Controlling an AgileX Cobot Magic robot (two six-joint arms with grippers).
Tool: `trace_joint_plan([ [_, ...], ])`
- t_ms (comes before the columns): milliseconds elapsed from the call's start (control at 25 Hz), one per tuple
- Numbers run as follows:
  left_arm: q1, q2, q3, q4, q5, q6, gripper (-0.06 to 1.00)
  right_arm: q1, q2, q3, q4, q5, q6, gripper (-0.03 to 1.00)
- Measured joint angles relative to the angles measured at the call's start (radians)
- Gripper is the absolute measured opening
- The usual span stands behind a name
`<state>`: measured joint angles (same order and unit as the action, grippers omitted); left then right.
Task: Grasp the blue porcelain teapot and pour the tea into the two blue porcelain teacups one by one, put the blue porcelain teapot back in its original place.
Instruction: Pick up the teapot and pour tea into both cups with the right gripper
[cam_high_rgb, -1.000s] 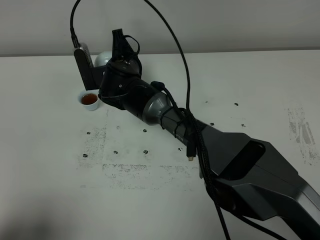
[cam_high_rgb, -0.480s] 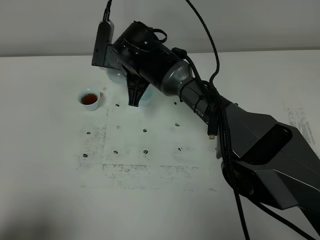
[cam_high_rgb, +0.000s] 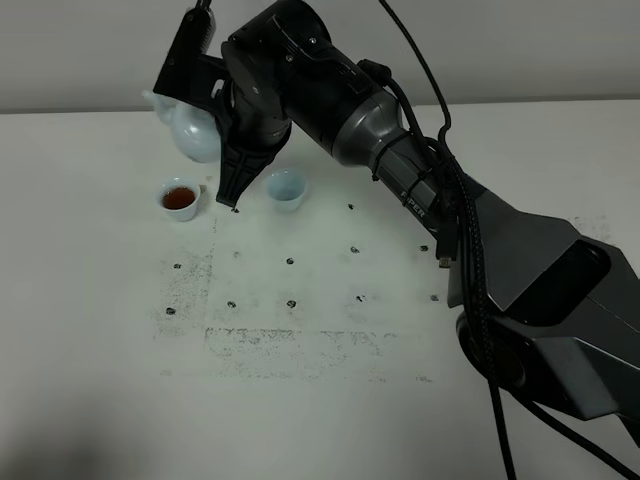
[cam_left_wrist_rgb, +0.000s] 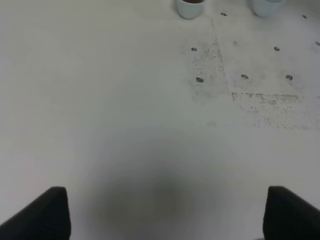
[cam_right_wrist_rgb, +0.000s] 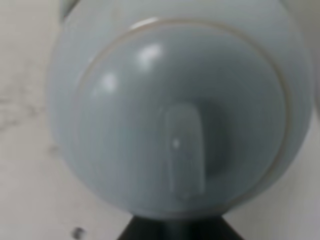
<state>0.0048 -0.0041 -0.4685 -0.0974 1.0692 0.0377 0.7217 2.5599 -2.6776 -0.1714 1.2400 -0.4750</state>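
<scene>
Item: blue porcelain teapot (cam_high_rgb: 192, 132), held clear of the table (cam_high_rgb: 90, 350) at far left, clasped by the right gripper (cam_high_rgb: 220, 150), its lid filling the right wrist view. Left teacup (cam_high_rgb: 180, 198): filled with reddish tea, set just near of the teapot. Right teacup (cam_high_rgb: 285, 188): pale inside. Left gripper (cam_left_wrist_rgb: 162, 215): spread wide, nothing held.

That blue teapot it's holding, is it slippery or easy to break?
The blue porcelain teapot shows glossy highlights, so probably slippery. It looks like hard glazed ceramic: stiff, likely to chip if knocked. Its lid seems only seated, so may shift when tilted.
</scene>
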Motion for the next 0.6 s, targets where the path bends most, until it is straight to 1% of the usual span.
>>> trace_joint_plan([
  [160,0.0,0.0,0.0,0.0,0.0,0.0,0.74,0.001,-0.001,0.029,0.013,0.0,0.053,0.04],
  [240,0.0,0.0,0.0,0.0,0.0,0.0,0.74,-0.001,-0.01,0.071,0.022,0.001,0.07,0.04],
  [360,0.0,0.0,0.0,0.0,0.0,0.0,0.74,0.0,-0.049,0.157,0.076,0.004,0.089,0.04],
  [600,0.0,0.0,0.0,0.001,0.0,0.0,0.74,0.0,-0.142,0.313,0.123,0.0,0.153,0.04],
])
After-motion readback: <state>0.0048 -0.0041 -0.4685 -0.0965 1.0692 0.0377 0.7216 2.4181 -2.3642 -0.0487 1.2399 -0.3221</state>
